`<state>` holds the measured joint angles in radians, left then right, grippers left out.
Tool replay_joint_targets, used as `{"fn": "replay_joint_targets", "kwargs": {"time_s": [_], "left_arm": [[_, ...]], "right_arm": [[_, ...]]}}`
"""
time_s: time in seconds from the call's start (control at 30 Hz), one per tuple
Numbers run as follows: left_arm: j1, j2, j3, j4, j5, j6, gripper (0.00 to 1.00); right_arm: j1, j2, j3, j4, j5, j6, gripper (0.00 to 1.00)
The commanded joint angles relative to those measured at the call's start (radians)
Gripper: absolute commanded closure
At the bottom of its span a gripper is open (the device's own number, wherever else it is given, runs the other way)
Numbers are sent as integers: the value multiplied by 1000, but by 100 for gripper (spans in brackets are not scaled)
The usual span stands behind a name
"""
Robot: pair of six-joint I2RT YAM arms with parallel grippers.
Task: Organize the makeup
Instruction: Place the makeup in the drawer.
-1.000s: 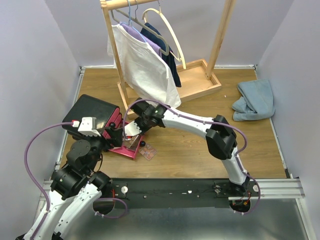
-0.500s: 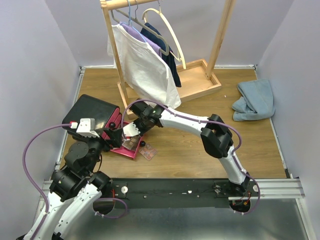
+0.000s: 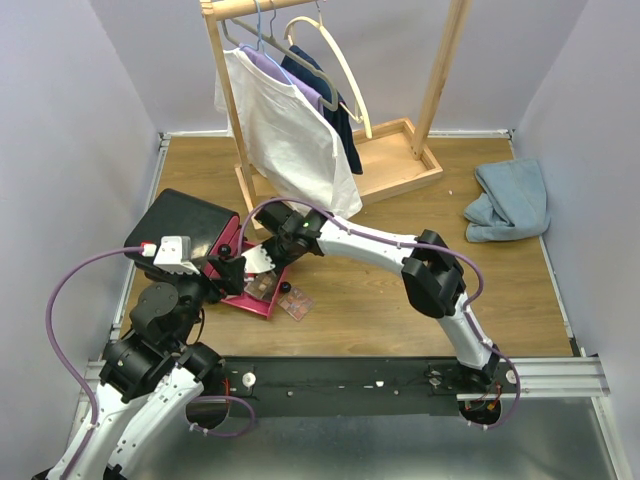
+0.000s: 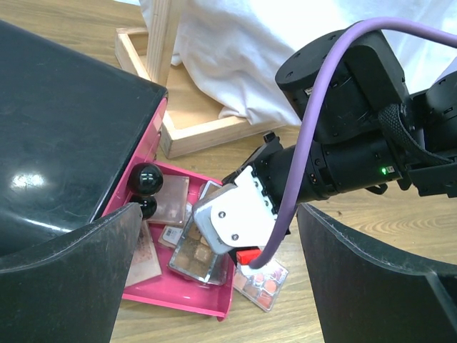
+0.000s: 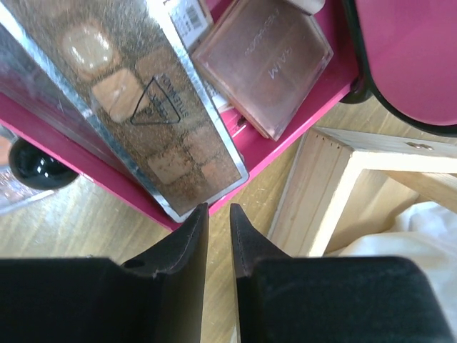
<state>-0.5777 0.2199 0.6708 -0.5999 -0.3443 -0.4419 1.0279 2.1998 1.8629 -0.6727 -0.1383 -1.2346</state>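
Currently the biggest thing on my screen is the wooden clothes rack (image 3: 441, 80) at 12 o'clock on the table. Next come the black case (image 3: 185, 222) at 9 o'clock and the blue cloth (image 3: 512, 200) at 2 o'clock, well apart from the work. The case's pink drawer (image 4: 178, 301) stands pulled out toward 5 o'clock, and most of the makeup (image 4: 187, 246) I can see lies inside it.

The right arm reaches across toward 9 o'clock, with the right gripper (image 5: 218, 214) over the drawer's 12 o'clock end. Its jaws stand only a slit apart with nothing between them, so it grips nothing. The left gripper (image 4: 218, 207) hovers on the drawer's 9 o'clock side, jaws spread as wide as they go, also empty.

Inside the drawer, 1 large palette (image 5: 136, 100) lies tilted. Its lower corner appears to overhang the drawer wall, just beside the right fingertips. A peach compact (image 5: 264, 64) lies flat at its 2 o'clock.

Outside the drawer, 1 loose palette (image 4: 263, 280) rests on the table just beside the outer corner. The drawer's small dark round knob (image 3: 285, 288) sits near it. I cannot identify the 2 glossy black balls (image 4: 146, 179) at the case front.

I judge the job past halfway. The tilted palette needs settling, 1 stray needs collecting, and the drawer is not yet shut.
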Motion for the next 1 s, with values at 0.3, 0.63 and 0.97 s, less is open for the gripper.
{"fn": "replay_joint_targets", "kwargs": {"time_s": [0.3,0.63,0.97], "left_arm": [[4,13,-11,25,22,-6,1],[3,297,-16,107,387,-3,7],[-122,504,-34,126,492,-116,21]], "right_arm": [[3,-235,-160,59,-205,354,72],[-34,-475,-393,-208,-489,386,59],[-267,-735,-719,-140,-681,314,48]]}}
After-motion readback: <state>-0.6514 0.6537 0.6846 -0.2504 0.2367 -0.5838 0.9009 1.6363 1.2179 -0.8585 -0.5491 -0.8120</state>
